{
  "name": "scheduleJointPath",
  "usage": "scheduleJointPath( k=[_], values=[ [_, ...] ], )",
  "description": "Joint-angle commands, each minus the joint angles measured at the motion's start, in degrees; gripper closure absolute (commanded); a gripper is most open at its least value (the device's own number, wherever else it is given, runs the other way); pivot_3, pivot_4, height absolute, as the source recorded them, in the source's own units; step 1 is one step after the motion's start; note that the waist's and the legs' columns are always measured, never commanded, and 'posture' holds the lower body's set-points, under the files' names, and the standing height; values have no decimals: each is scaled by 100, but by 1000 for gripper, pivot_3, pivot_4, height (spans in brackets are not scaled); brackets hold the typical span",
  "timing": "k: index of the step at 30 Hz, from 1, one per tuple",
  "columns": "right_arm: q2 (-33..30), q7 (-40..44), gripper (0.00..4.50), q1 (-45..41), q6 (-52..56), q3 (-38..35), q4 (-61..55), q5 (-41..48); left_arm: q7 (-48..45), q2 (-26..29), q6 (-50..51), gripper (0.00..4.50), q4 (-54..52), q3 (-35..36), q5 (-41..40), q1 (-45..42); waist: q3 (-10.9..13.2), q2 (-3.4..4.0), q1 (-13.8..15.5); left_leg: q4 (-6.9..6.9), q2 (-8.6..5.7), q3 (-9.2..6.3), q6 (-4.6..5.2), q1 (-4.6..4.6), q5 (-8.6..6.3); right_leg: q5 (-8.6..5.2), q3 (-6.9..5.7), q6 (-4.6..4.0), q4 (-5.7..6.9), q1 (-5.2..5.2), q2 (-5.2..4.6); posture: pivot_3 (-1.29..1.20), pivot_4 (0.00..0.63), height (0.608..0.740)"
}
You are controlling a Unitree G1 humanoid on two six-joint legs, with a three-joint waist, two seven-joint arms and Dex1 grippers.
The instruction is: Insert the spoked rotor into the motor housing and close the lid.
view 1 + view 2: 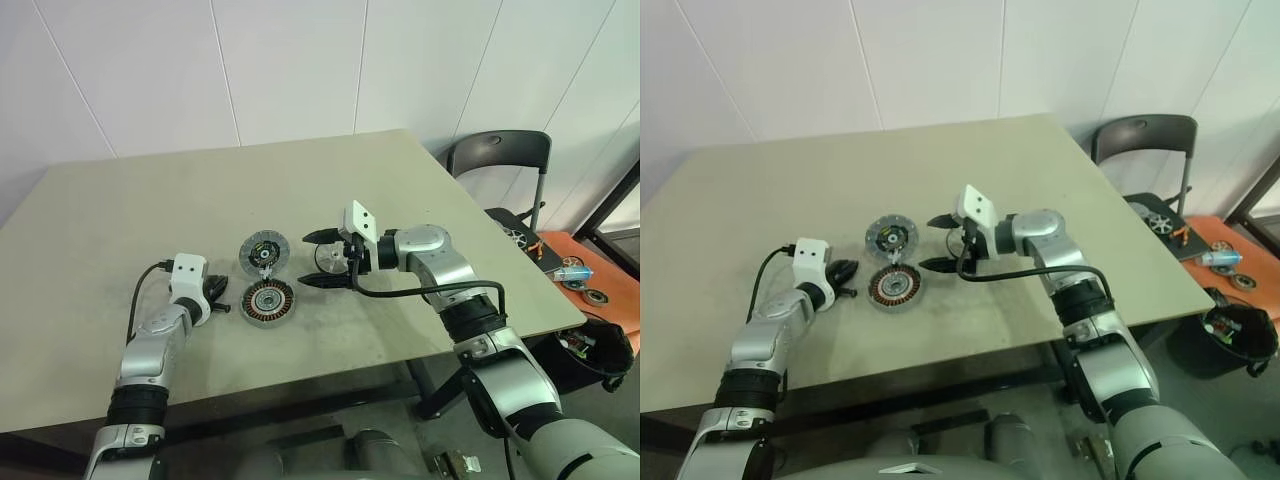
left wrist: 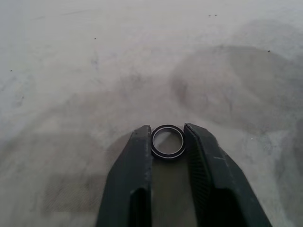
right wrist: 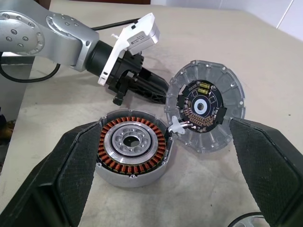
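Pale wall panels stand behind the grey-green table, and off past its right edge I see a dark chair and an orange surface strewn with small parts. From my head camera, the motor housing lies near the middle of the table with its copper windings facing up, and the lid sits just behind it, touching or nearly touching its rim. My left gripper is down low on the table just to the left of the housing, its fingers drawn close together. My right gripper hangs just to the right of the two parts, pointing toward them, with its two black fingers spread wide and nothing between them. Through my left wrist camera, my fingers are pinched on a small thin dark ring with a bright edge, one finger touching each side of it, bare tabletop beyond. Through my right wrist camera, my own wide-apart fingers frame the housing, whose orange coils circle a silver centre, and the lid, which leans tilted against the housing's rim with its dark circuit face and white connector showing. A dark curved rim peeks in at the lower edge; I cannot tell what it is. My left arm's gripper reaches in behind the housing.
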Motion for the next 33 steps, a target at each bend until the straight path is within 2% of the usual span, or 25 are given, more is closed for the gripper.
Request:
scheduleJointPath(
  k=[1,7,17,23,28,33],
  values=[
    [21,-36,0,-205,-113,-82,-57,72,20,28,21,3825,-74,15,40,-114,0,0,-1,0,0,0,0,0,0,0,0,0,0,0,0,0,0,740],
    [10,-64,0,-206,-146,-84,-34,65,4,78,162,3825,-425,78,-32,81,0,0,-2,0,0,0,0,0,0,0,0,0,0,0,0,0,0,740],
    [-158,-54,0,-118,-291,-104,232,6,-934,853,475,3825,-2599,492,-655,1501,3,5,-11,-6,2,2,0,-3,0,-10,3,-15,-1,-8,0,0,0,740],
    [-327,50,0,22,-306,-73,303,1,-1762,1332,613,3825,-3800,745,-1399,2143,6,8,-16,-5,2,6,0,-6,0,-14,4,-21,-7,-6,-1,0,0,740],
    [-535,226,0,184,-246,-93,247,53,-2116,1540,1050,3825,-4413,402,-1980,1931,8,9,-18,-4,2,7,0,-6,0,-15,4,-20,-8,-5,-1,0,0,740],
    [-771,400,0,345,-354,-60,174,7,-2169,1383,1179,3825,-4014,-20,-2064,1166,8,9,-19,-1,2,7,1,-5,0,-15,4,-19,-7,-2,2,0,0,740]
  ],
)
